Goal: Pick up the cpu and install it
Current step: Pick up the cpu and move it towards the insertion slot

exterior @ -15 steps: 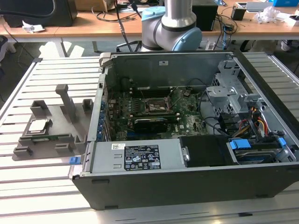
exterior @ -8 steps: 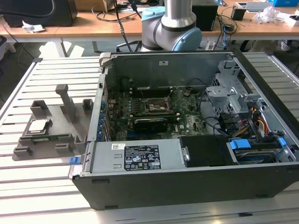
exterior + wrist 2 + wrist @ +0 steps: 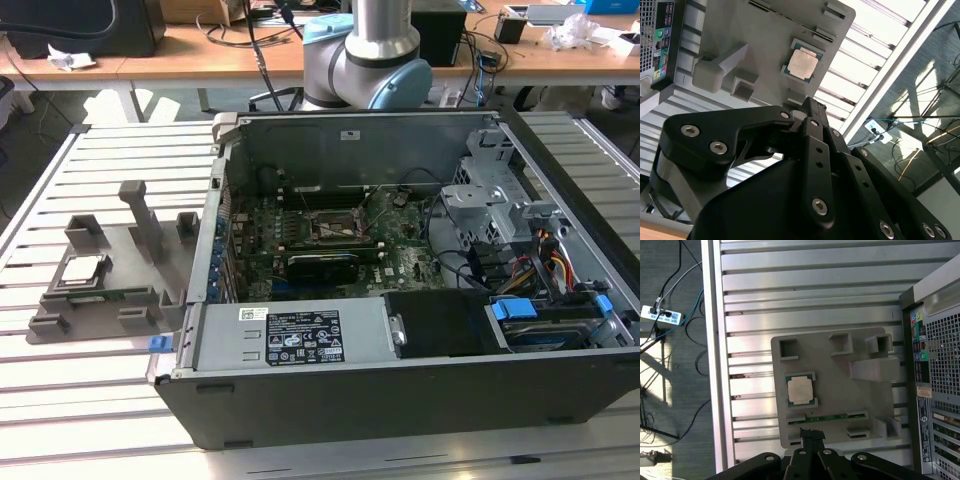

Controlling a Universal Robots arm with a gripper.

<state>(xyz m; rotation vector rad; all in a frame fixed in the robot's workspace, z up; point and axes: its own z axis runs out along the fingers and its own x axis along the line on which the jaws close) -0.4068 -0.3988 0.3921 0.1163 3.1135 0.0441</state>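
The cpu (image 3: 800, 390) lies flat, silver top up, in the grey tray (image 3: 840, 397).

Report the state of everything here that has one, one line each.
cpu, lying flat in its tray recess, not gripped.
grey tray, flat on the slatted table, beside the case.
computer case, on its side, side panel off.
cpu socket, no silver chip visible in it.
gripper, shut, empty, clear of the cpu.
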